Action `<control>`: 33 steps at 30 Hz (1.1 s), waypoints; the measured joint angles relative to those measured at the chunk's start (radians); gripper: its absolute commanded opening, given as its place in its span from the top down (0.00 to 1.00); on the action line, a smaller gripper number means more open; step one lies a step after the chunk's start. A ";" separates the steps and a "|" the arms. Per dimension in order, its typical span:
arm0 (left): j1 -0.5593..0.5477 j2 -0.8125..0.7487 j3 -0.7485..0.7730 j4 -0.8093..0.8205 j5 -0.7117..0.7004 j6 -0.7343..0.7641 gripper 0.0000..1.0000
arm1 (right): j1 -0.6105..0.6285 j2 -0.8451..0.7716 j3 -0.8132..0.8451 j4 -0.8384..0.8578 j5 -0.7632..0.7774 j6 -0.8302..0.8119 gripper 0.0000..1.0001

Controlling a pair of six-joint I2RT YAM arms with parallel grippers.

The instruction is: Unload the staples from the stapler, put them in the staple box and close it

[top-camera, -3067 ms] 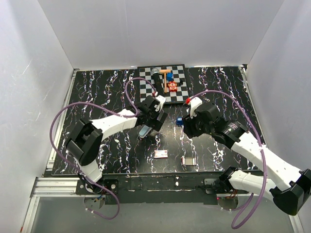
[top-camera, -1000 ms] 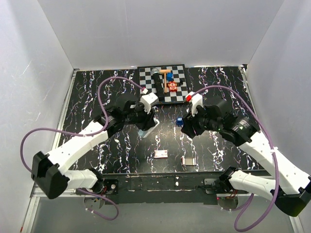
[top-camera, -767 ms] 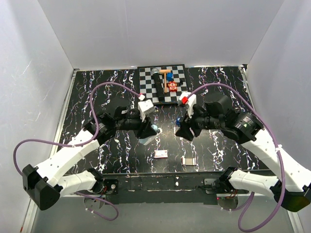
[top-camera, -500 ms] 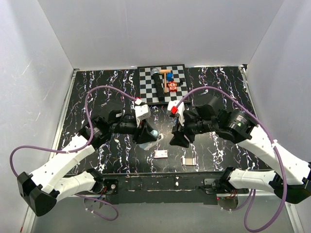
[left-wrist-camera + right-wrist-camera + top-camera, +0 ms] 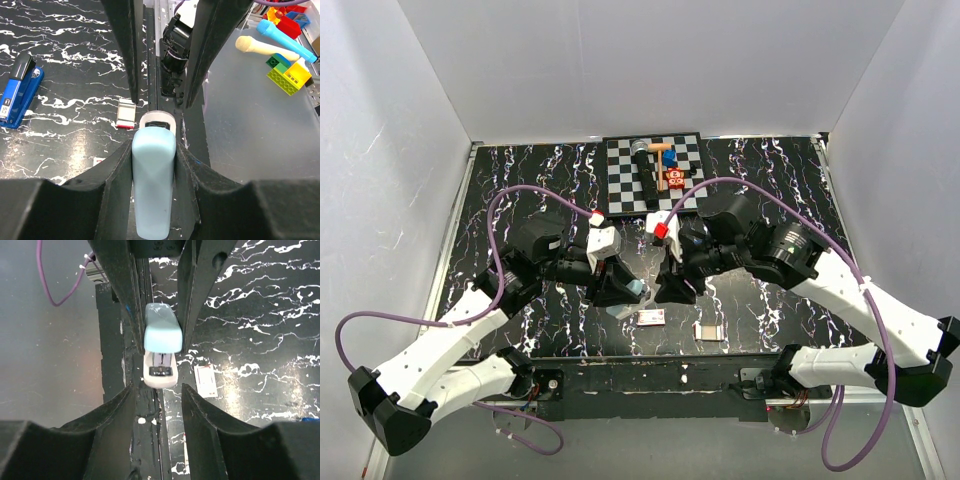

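Left tool [image 5: 154, 146] is clamped on the pale-blue stapler [image 5: 153, 195], held clear of the surface [image 5: 75, 50]. Right tool [image 5: 158, 390] stands apart, astride its nose, presumably to open the magazine.

Gap between left gripper [image 5: 620, 292] and right gripper [image 5: 668, 292] is filled by stapler [image 5: 633, 288]; open tabletop [image 5: 510, 180] is found far left.

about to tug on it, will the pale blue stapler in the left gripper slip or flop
The pale blue stapler looks like rigid plastic, so it probably won't flop. Its smooth rounded shell might slide in the left gripper if pulled lengthwise. It is small, so likely light.
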 measured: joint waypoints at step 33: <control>0.000 -0.048 -0.015 0.041 0.018 -0.016 1.00 | 0.047 0.052 -0.008 0.129 -0.058 0.045 0.63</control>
